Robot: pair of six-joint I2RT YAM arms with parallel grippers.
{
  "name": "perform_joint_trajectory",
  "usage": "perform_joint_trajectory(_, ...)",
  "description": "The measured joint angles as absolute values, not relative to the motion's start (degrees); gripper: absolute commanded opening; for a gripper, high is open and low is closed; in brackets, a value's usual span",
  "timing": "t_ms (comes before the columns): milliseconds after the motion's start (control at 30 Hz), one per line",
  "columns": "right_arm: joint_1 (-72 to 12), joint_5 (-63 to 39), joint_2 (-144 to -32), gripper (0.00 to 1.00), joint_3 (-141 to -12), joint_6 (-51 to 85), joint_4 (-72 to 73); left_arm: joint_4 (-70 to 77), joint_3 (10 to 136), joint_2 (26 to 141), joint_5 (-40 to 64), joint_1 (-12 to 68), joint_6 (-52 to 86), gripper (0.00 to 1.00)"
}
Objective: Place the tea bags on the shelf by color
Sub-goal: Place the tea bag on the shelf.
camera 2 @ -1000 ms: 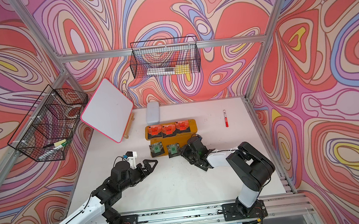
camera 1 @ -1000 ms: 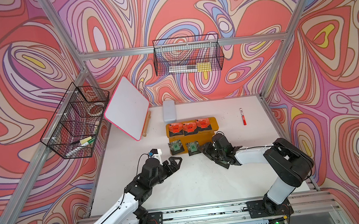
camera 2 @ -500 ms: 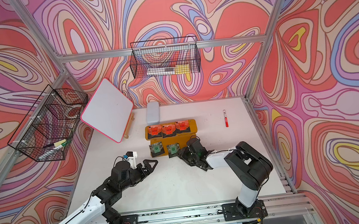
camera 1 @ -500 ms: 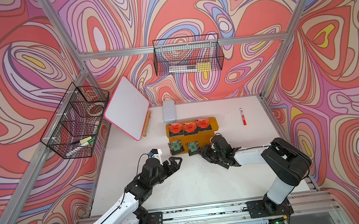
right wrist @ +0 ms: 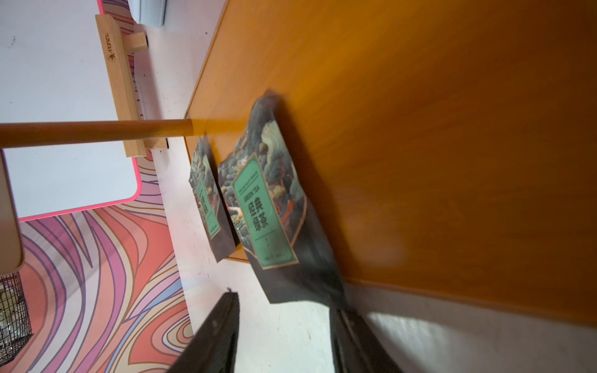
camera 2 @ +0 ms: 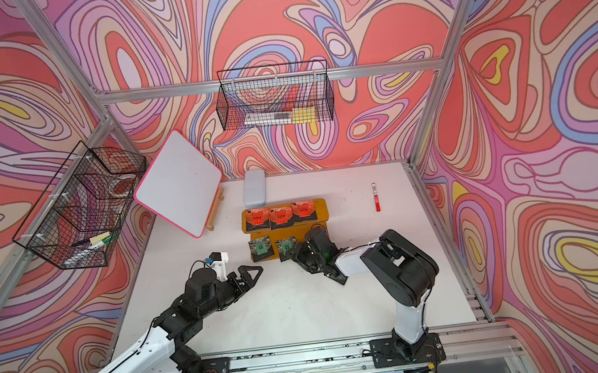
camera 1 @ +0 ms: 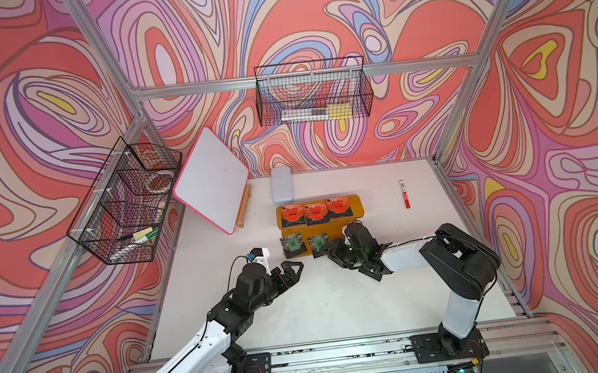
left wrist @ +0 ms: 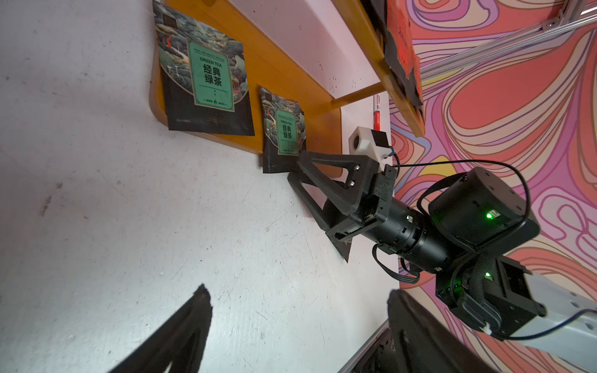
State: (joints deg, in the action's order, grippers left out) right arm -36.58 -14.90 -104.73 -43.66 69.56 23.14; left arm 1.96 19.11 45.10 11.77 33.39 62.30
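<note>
greens step: the right gripper [camera 1: 329, 250], claw part-open and grasping nothing, touches a corner of the second green tea bag [left wrist: 283, 129], which overhangs the lower tier of the shelf [left wrist: 281, 64] (orange tea bags [camera 1: 315, 212] fill the top). next, i judge: nudge it fully on. the left gripper [camera 1: 293, 271] hangs released, empty.

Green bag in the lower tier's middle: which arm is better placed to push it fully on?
Right. The right pincer sits at the overhanging edge of the bag, facing the shelf; the left pincer hangs open over bare table, farther away.
</note>
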Motion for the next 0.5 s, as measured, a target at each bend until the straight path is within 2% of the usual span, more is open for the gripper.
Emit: perform_joint_trajectory(500,-36.7,-15.3,-106.5,0.48,-45.3,70.0,24.1,1.4,19.1,45.0,11.8,33.4,62.3,0.89)
